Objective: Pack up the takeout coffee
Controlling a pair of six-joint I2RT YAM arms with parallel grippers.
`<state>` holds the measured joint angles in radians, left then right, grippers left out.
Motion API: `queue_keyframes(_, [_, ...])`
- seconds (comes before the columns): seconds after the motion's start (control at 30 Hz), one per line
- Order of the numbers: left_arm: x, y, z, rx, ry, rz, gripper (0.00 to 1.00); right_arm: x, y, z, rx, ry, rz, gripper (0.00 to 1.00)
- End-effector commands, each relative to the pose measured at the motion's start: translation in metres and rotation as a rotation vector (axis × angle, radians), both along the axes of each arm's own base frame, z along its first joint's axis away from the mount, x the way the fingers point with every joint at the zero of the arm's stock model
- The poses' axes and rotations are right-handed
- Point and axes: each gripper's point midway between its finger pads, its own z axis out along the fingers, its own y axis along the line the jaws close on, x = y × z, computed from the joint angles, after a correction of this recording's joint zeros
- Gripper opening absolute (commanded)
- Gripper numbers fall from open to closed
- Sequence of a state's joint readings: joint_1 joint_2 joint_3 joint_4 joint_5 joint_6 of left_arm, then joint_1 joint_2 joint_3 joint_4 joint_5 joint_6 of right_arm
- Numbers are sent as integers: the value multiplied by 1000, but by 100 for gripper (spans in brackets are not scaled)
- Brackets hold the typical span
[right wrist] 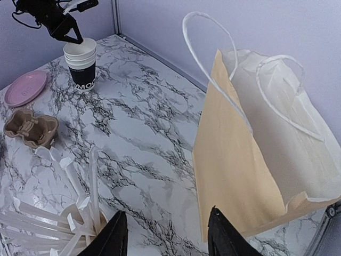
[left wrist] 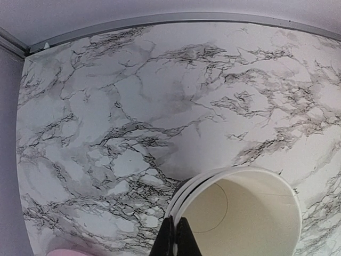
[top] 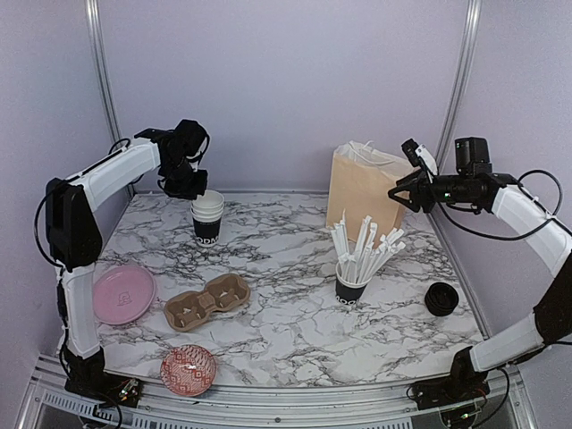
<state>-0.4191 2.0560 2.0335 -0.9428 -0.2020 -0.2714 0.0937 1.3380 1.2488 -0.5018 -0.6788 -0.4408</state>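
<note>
1. Where the marble table [top: 286,344] meets the arm bases, a red patterned bowl [top: 188,369] sits at the near left.
2. A pink plate [top: 123,293] lies at the left edge, with a cardboard cup carrier [top: 207,302] just beside it, its pockets unfilled.
3. A small black lid [top: 441,298] lies at the right. A black cup of white straws [top: 351,288] stands upright near it.
4. The stack of takeout coffee cups [top: 207,217] stands upright at the far left, well apart from the carrier.
5. The left gripper [top: 201,190] is at the top cup's rim, its fingers [left wrist: 169,242] pinched together on the wall.
6. A paper bag [top: 362,186] stands at the far right.
7. The right gripper [top: 398,197] hovers beside the bag, fingers [right wrist: 113,237] half open, holding nothing.
</note>
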Motion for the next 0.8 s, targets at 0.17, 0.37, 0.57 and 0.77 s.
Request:
queue_keyframes(0.17, [-4, -15, 7, -46, 23, -69, 0, -3, 6, 17, 25, -21, 28, 49])
queue_keyframes(0.37, [-9, -46, 22, -385, 41, -149, 0, -5, 4, 14, 16, -24, 19, 49])
queue_keyframes(0.57, [-3, -19, 12, -220, 11, -40, 0, -6, 4, 13, 14, -24, 19, 49])
queue_keyframes(0.77, [1, -33, -6, -58, -1, -93, 0, -6, 5, 12, 20, -20, 27, 49])
